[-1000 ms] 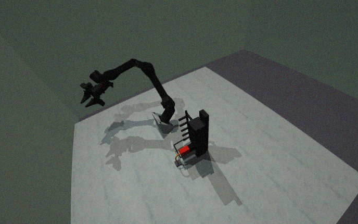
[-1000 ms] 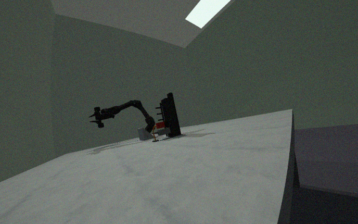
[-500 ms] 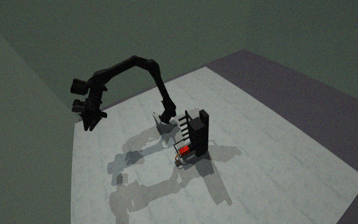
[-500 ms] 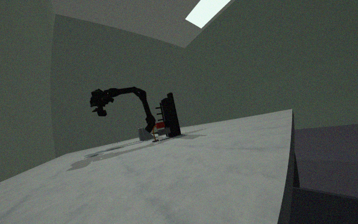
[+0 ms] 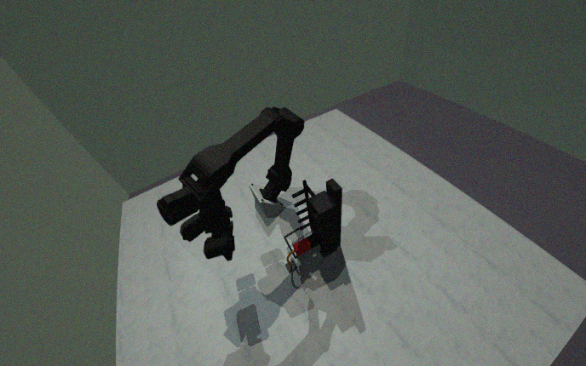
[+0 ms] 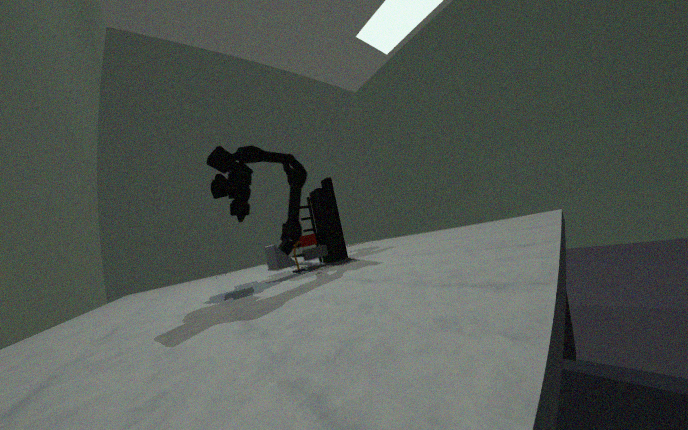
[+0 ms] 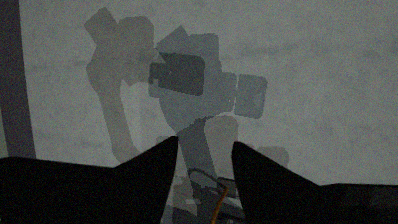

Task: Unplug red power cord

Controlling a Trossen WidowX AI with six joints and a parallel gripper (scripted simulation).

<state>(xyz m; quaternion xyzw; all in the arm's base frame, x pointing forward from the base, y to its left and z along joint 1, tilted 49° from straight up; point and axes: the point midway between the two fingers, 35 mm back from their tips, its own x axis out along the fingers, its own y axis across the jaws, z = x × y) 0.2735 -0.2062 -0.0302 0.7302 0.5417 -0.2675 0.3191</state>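
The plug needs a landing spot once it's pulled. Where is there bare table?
Bare table spreads right of the power strip toward the far edge. It is crowded left of it, around the red plug, the cord and the arm's base.

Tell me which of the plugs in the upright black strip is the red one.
The lowest plug, nearest the table, is red; the plugs above it in the strip are all black.
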